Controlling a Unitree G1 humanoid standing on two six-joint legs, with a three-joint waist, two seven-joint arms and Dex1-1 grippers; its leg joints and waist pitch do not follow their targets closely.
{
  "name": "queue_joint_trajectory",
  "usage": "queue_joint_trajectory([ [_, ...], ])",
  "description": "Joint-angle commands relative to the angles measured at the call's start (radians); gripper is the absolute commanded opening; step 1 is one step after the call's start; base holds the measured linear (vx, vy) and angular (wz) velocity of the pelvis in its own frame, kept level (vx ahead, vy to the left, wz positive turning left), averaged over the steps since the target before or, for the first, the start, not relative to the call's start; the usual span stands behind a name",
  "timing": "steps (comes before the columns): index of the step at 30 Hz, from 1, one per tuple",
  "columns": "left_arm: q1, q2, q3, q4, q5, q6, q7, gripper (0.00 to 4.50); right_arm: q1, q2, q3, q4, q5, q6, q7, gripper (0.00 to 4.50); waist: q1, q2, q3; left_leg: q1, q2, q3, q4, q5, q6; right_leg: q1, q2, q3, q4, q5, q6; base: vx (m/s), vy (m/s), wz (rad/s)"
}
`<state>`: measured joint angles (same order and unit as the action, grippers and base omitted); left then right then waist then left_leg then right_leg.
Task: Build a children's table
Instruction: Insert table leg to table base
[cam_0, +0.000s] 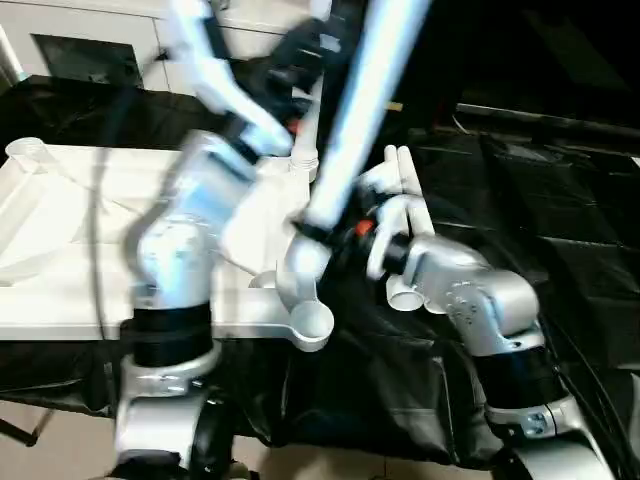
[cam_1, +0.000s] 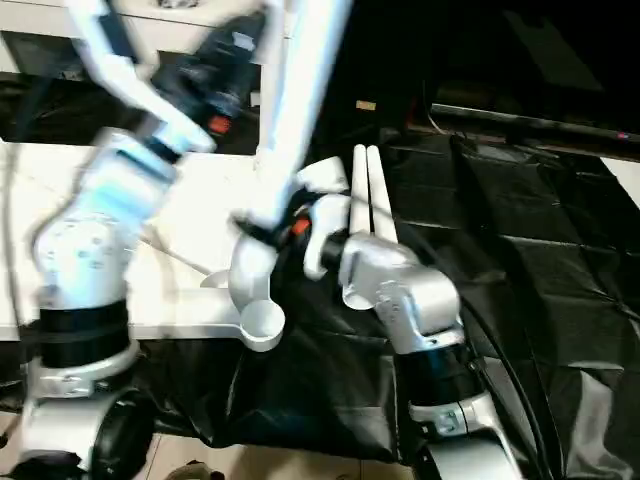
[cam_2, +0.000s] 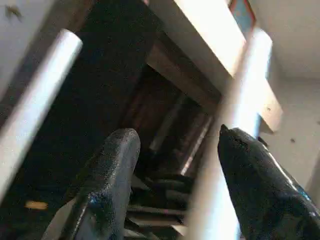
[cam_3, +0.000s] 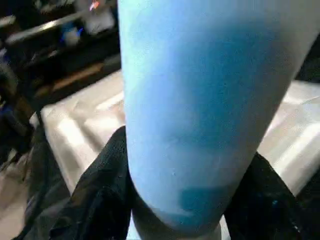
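**Leg held above the near corner socket**

Head camera: I see the table top (cam_0: 60, 250) lying underside up, white ribbed plastic, on a bench draped in black sheeting (cam_1: 560, 300). A long white tubular leg (cam_0: 350, 130) is held above the near corner socket (cam_0: 312, 322), leaning up toward one o'clock. My right pincer (cam_0: 345, 235) meets the leg low down, above the socket. My left pincer (cam_0: 300, 60) sits higher, near the leg's upper stretch, blurred. Two spare legs (cam_1: 365, 190) lie side by side at three o'clock of the socket.

Left wrist camera: the left pincer's fingers (cam_2: 107, 185) stand spread, with a pale tube running close against the one at three o'clock; I cannot tell whether it touches.

Right wrist camera: the right pincer's fingers (cam_3: 95, 200) pinch the smooth, round leg from either side, the ribbed top beneath.

My worry: with the left pincer spread, the tall leg hangs on one low grip. The glossy tube could pivot, tilt further and jam at the socket. Pushing while it is slanted could slide the light top across the slick sheeting.
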<state>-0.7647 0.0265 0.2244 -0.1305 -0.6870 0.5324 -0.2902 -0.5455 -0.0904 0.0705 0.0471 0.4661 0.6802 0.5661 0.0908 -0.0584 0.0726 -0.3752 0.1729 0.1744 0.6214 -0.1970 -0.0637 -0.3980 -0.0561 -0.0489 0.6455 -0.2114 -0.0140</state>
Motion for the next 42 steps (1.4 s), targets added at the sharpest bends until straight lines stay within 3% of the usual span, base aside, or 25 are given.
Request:
queue_joint_trajectory([
  [1, -0.007, 0.028, -0.004, -0.011, -0.011, -0.009, -0.048, 2.89, 0.013, -0.004, -0.031, -0.028, 0.000, -0.013, -0.032, 1.89, 0.003, 0.022, -0.075, 0.015, 0.054, -0.025, -0.082, -0.122, -0.053, 0.057, -0.084, 0.053, -0.075, -0.052, -0.183, 0.000, 0.000, 0.00],
  [3, 0.023, 0.084, -0.026, -0.032, 0.003, 0.009, -0.109, 2.89, 0.024, -0.011, -0.031, -0.039, -0.020, -0.016, -0.055, 1.89, 0.003, 0.020, -0.074, 0.016, 0.054, -0.024, -0.084, -0.118, -0.054, 0.055, -0.083, 0.053, -0.074, -0.058, -0.175, 0.000, 0.000, 0.00],
  [5, 0.127, 0.249, -0.114, -0.073, 0.079, 0.033, -0.257, 2.89, 0.059, -0.035, -0.005, -0.068, -0.075, -0.034, -0.086, 1.89, 0.002, 0.013, -0.073, 0.014, 0.055, -0.025, -0.088, -0.104, -0.056, 0.055, -0.084, 0.052, -0.071, -0.076, -0.151, 0.000, 0.000, 0.00],
  [7, 0.153, 0.279, -0.134, -0.082, 0.091, 0.033, -0.284, 2.89, 0.069, -0.039, -0.001, -0.078, -0.082, -0.035, -0.093, 1.89, 0.001, 0.020, -0.072, 0.021, 0.054, -0.020, -0.087, -0.096, -0.062, 0.048, -0.082, 0.055, -0.072, -0.077, -0.140, 0.000, 0.000, 0.00],
  [8, 0.237, 0.363, -0.190, -0.089, 0.137, 0.008, -0.371, 2.89, 0.099, -0.057, 0.025, -0.106, -0.113, -0.034, -0.103, 1.89, 0.000, 0.017, -0.074, 0.019, 0.053, -0.020, -0.088, -0.093, -0.064, 0.051, -0.081, 0.054, -0.073, -0.072, -0.141, 0.000, 0.000, 0.00],
  [9, 0.285, 0.409, -0.227, -0.097, 0.167, -0.009, -0.419, 2.89, 0.120, -0.067, 0.036, -0.128, -0.123, -0.029, -0.105, 1.89, 0.004, 0.022, -0.069, 0.018, 0.054, -0.022, -0.092, -0.103, -0.063, 0.047, -0.082, 0.055, -0.076, -0.096, -0.128, 0.000, 0.000, 0.00],
  [10, 0.290, 0.414, -0.230, -0.098, 0.169, -0.011, -0.423, 2.89, 0.123, -0.068, 0.037, -0.130, -0.123, -0.028, -0.106, 1.89, 0.000, 0.021, -0.068, 0.017, 0.053, -0.019, -0.094, -0.114, -0.065, 0.048, -0.078, 0.057, -0.075, -0.106, -0.120, 0.000, 0.000, 0.00],
  [12, 0.376, 0.496, -0.301, -0.110, 0.204, -0.038, -0.524, 2.89, 0.163, -0.084, 0.044, -0.173, -0.125, -0.014, -0.112, 1.89, 0.003, 0.031, -0.071, 0.021, 0.055, -0.022, -0.095, -0.130, -0.073, 0.046, -0.081, 0.056, -0.075, -0.109, -0.119, 0.000, 0.000, 0.00],
  [13, 0.407, 0.533, -0.329, -0.109, 0.209, -0.038, -0.570, 2.89, 0.178, -0.088, 0.047, -0.186, -0.124, -0.008, -0.115, 1.89, 0.002, 0.031, -0.069, 0.022, 0.054, -0.022, -0.098, -0.146, -0.074, 0.043, -0.080, 0.057, -0.076, -0.114, -0.122, 0.000, 0.000, 0.00],
  [14, 0.422, 0.553, -0.349, -0.103, 0.215, -0.040, -0.595, 2.89, 0.184, -0.090, 0.049, -0.185, -0.126, -0.011, -0.116, 1.89, 0.004, 0.040, -0.068, 0.024, 0.054, -0.022, -0.099, -0.168, -0.079, 0.040, -0.079, 0.057, -0.075, -0.125, -0.128, 0.000, 0.000, 0.00],
  [15, 0.435, 0.571, -0.365, -0.099, 0.220, -0.041, -0.617, 2.89, 0.190, -0.092, 0.050, -0.185, -0.128, -0.013, -0.117, 1.89, 0.004, 0.036, -0.067, 0.025, 0.054, -0.022, -0.100, -0.181, -0.079, 0.039, -0.080, 0.057, -0.080, -0.136, -0.130, 0.000, 0.000, 0.00],
  [17, 0.465, 0.642, -0.448, -0.059, 0.291, -0.079, -0.694, 2.89, 0.210, -0.095, 0.043, -0.175, -0.142, -0.029, -0.128, 1.89, 0.005, 0.051, -0.063, 0.027, 0.052, -0.024, -0.103, -0.236, -0.089, 0.036, -0.080, 0.058, -0.084, -0.188, -0.137, 0.000, 0.000, 0.00],
  [18, 0.465, 0.642, -0.448, -0.059, 0.291, -0.079, -0.694, 2.89, 0.210, -0.095, 0.043, -0.175, -0.142, -0.029, -0.128, 1.89, 0.004, 0.044, -0.060, 0.027, 0.051, -0.024, -0.105, -0.249, -0.086, 0.036, -0.081, 0.059, -0.090, -0.211, -0.133, 0.000, 0.000, 0.00],
  [22, 0.455, 0.668, -0.504, 0.021, 0.374, -0.152, -0.740, 2.89, 0.225, -0.102, 0.027, -0.180, -0.150, -0.035, -0.136, 1.89, 0.010, 0.052, -0.062, 0.027, 0.052, -0.027, -0.104, -0.250, -0.087, 0.038, -0.086, 0.063, -0.090, -0.249, -0.132, 0.000, 0.000, 0.00],
  [23, 0.447, 0.674, -0.517, 0.051, 0.404, -0.183, -0.750, 2.54, 0.229, -0.106, 0.023, -0.184, -0.150, -0.035, -0.140, 1.89, 0.010, 0.049, -0.063, 0.026, 0.050, -0.026, -0.104, -0.234, -0.082, 0.041, -0.084, 0.062, -0.092, -0.235, -0.132, 0.000, 0.000, 0.00],
  [27, 0.428, 0.701, -0.534, 0.115, 0.434, -0.214, -0.791, 2.49, 0.235, -0.122, 0.019, -0.196, -0.151, -0.030, -0.145, 1.89, 0.011, 0.057, -0.067, 0.023, 0.049, -0.024, -0.100, -0.191, -0.075, 0.045, -0.085, 0.061, -0.085, -0.189, -0.143, 0.000, 0.000, 0.00],
  [28, 0.431, 0.715, -0.538, 0.123, 0.432, -0.213, -0.807, 2.18, 0.238, -0.131, 0.020, -0.201, -0.155, -0.028, -0.141, 1.89, 0.011, 0.054, -0.069, 0.023, 0.050, -0.024, -0.099, -0.181, -0.072, 0.045, -0.083, 0.060, -0.084, -0.173, -0.146, 0.000, 0.000, 0.00],
  [32, 0.444, 0.736, -0.540, 0.139, 0.439, -0.212, -0.824, 2.03, 0.244, -0.150, 0.018, -0.211, -0.159, -0.023, -0.131, 1.89, 0.006, 0.056, -0.071, 0.021, 0.050, -0.022, -0.097, -0.158, -0.064, 0.046, -0.081, 0.058, -0.077, -0.128, -0.166, 0.000, 0.000, 0.00],
  [34, 0.449, 0.737, -0.538, 0.146, 0.445, -0.218, -0.828, 1.86, 0.244, -0.153, 0.018, -0.212, -0.160, -0.022, -0.129, 1.89, 0.005, 0.054, -0.071, 0.021, 0.049, -0.021, -0.096, -0.157, -0.060, 0.046, -0.081, 0.058, -0.077, -0.123, -0.171, 0.000, 0.000, 0.00],
  [35, 0.457, 0.740, -0.535, 0.170, 0.466, -0.245, -0.834, 1.65, 0.243, -0.161, 0.021, -0.213, -0.161, -0.021, -0.125, 1.89, 0.003, 0.047, -0.070, 0.021, 0.049, -0.019, -0.095, -0.157, -0.053, 0.047, -0.081, 0.059, -0.080, -0.131, -0.170, 0.000, 0.000, 0.00],
  [36, 0.458, 0.740, -0.535, 0.174, 0.470, -0.250, -0.833, 1.65, 0.243, -0.162, 0.021, -0.214, -0.161, -0.020, -0.124, 1.89, 0.004, 0.050, -0.070, 0.021, 0.049, -0.021, -0.096, -0.158, -0.052, 0.048, -0.082, 0.059, -0.079, -0.140, -0.168, 0.000, 0.000, 0.00],
  [37, 0.463, 0.741, -0.533, 0.190, 0.487, -0.272, -0.827, 1.63, 0.243, -0.168, 0.023, -0.216, -0.159, -0.019, -0.122, 1.89, 0.003, 0.044, -0.070, 0.021, 0.049, -0.019, -0.096, -0.155, -0.049, 0.048, -0.083, 0.059, -0.081, -0.153, -0.163, 0.000, 0.000, 0.00],
  [40, 0.461, 0.744, -0.539, 0.218, 0.509, -0.305, -0.822, 1.29, 0.238, -0.173, 0.025, -0.210, -0.156, -0.021, -0.119, 1.89, 0.004, 0.047, -0.069, 0.024, 0.051, -0.020, -0.096, -0.164, -0.047, 0.044, -0.085, 0.060, -0.083, -0.189, -0.154, 0.000, 0.000, 0.00],
  [42, 0.454, 0.744, -0.543, 0.243, 0.526, -0.325, -0.814, 1.19, 0.233, -0.175, 0.030, -0.204, -0.158, -0.023, -0.114, 1.89, 0.004, 0.044, -0.068, 0.022, 0.052, -0.020, -0.097, -0.165, -0.044, 0.044, -0.085, 0.060, -0.084, -0.196, -0.155, 0.000, 0.000, 0.00],
])
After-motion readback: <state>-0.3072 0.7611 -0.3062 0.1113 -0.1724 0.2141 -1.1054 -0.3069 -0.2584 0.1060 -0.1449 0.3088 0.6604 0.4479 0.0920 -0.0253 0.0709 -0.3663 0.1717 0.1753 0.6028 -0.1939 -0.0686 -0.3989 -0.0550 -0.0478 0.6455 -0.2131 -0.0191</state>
